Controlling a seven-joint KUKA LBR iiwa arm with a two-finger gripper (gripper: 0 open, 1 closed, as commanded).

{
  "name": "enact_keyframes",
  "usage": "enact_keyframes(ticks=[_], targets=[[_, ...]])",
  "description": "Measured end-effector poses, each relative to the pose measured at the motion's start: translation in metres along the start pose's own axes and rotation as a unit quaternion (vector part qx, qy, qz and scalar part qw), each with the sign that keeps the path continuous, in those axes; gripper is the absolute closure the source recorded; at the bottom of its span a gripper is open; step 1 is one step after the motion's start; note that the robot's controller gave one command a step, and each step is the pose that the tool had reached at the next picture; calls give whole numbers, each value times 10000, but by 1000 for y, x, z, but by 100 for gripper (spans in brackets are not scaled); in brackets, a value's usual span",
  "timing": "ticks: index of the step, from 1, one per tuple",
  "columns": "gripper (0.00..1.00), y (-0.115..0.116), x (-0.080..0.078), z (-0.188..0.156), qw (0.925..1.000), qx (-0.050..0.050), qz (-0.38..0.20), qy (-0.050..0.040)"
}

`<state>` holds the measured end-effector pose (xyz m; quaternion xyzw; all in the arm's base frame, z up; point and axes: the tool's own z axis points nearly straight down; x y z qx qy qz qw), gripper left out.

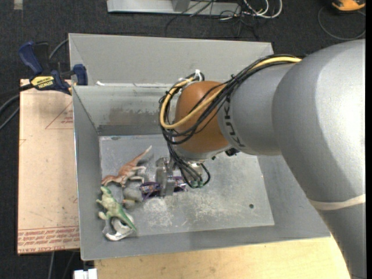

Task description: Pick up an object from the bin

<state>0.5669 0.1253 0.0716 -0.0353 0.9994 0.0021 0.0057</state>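
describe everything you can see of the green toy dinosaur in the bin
The green toy dinosaur looks like moulded plastic, with a slim body, short legs and a tail. It lies flat on the floor of the bin, close to the left wall and toward the near corner, just below the tan dinosaur. Its lower end lies against a pale curved thing. Finer detail cannot be made out.

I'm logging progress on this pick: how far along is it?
Done: the claw is low at the bin floor, beside a small purple-and-dark thing left of centre. In hand: nothing visibly gripped. Left: the grasp and the lift; the tan dinosaur and green dinosaur lie on the floor at the left.
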Motion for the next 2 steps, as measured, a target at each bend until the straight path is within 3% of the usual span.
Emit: enact_keyframes(ticks=[1, 2], targets=[[100, 0, 0, 0, 10000, 0, -1, 0], [100, -6, -13, -227, 9996, -3, -274, -23]])
